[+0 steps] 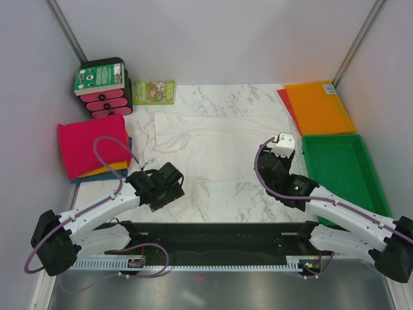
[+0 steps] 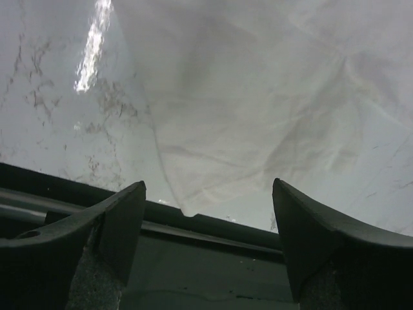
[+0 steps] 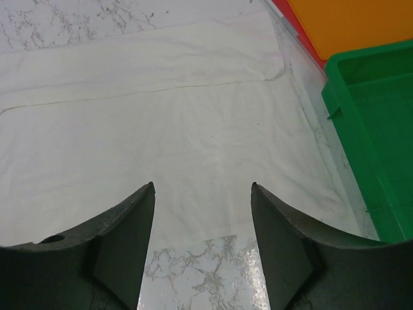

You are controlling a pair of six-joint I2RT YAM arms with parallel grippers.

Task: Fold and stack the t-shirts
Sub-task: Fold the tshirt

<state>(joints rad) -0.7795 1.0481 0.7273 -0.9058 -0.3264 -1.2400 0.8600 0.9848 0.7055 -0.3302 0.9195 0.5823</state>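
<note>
Free room, obstacles
Open marble [image 1: 251, 194] is seen at 6 o'clock; passage is blocked at 3 by the green tray [image 1: 335, 169], at 9 by the shirt pile [image 1: 91, 146].

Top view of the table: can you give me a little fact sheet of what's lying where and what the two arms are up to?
white shirt: spread out, wrinkled, middle of the table
pile: folded shirts at the left, pink on top, orange and blue edges beneath
left tool: open, over the white shirt's near left corner, gripping nothing
right tool: open, over the white shirt's right side, gripping nothing
green tray: right edge of the table
orange sheet: just behind the green tray
</note>
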